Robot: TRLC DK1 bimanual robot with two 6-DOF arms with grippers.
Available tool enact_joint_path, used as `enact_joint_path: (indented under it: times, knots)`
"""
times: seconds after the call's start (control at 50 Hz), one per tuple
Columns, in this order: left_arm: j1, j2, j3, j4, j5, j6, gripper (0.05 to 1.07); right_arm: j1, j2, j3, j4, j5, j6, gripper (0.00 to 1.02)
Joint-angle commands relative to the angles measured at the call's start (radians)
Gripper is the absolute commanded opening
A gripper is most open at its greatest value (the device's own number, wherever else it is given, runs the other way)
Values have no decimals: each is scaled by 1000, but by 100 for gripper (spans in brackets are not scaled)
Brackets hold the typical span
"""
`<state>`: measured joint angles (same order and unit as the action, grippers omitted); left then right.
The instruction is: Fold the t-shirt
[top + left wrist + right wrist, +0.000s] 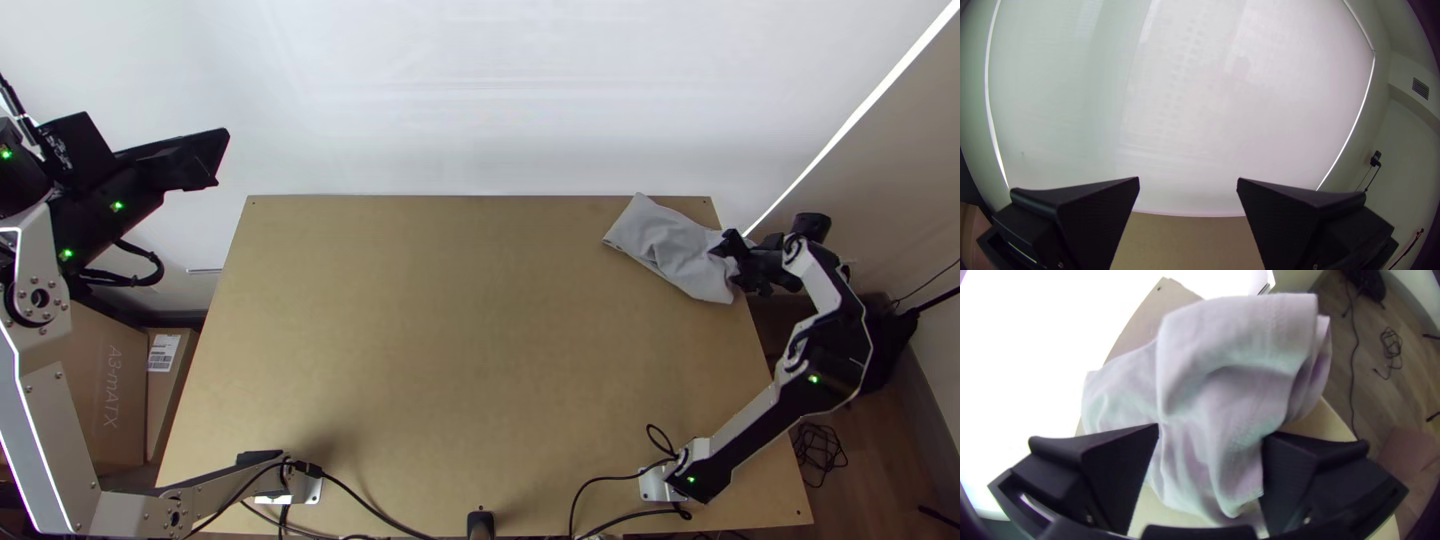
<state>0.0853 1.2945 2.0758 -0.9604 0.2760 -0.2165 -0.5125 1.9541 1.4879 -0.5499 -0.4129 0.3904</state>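
Boxes and a messy wire
Brown boxes (125, 340) sit beside the worktop (450, 350). A black tangled wire (1392, 345) lies on the wooden floor (1370, 400).

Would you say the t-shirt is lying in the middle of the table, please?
No, the top view shows the t-shirt lying creased at the far right corner of the table.

On the larger cardboard box (106, 390), at the left beside the table, "A3-MATX" can be read, the letters turned sideways. A white label (163, 352) with a barcode is on the narrower cardboard box (168, 395) between that one and the table's left edge, its print too small to read. Small pale markings on a black housing (70, 150) of the left arm, far left, are likewise too small to read.
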Motion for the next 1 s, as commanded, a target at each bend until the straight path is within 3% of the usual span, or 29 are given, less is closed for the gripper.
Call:
enact_joint_path:
  times: [0.0, 0.1, 0.36, 0.54, 0.7, 0.84, 0.98]
  knots:
    - [-5, -40, -5, 0, 5, -15, 103, -14, -176, -64, 74, 100, -28, 98]
    - [-5, -58, -26, 2, 5, -17, 102, -20, -279, -112, 150, 207, -70, 98]
    - [30, -139, -131, 94, -3, -38, 102, -27, -468, -94, 229, 232, -122, 98]
    - [80, -305, -379, 397, -77, -66, 102, -26, -635, 8, 235, 240, -111, 98]
    - [114, -436, -565, 560, -135, -72, 102, -34, -796, 72, 262, 243, -114, 98]
    - [183, -623, -846, 827, -138, -14, 102, -47, -952, 51, 338, 260, -99, 98]
    - [234, -775, -1045, 957, -138, 54, 102, -49, -1112, -14, 393, 272, -104, 98]
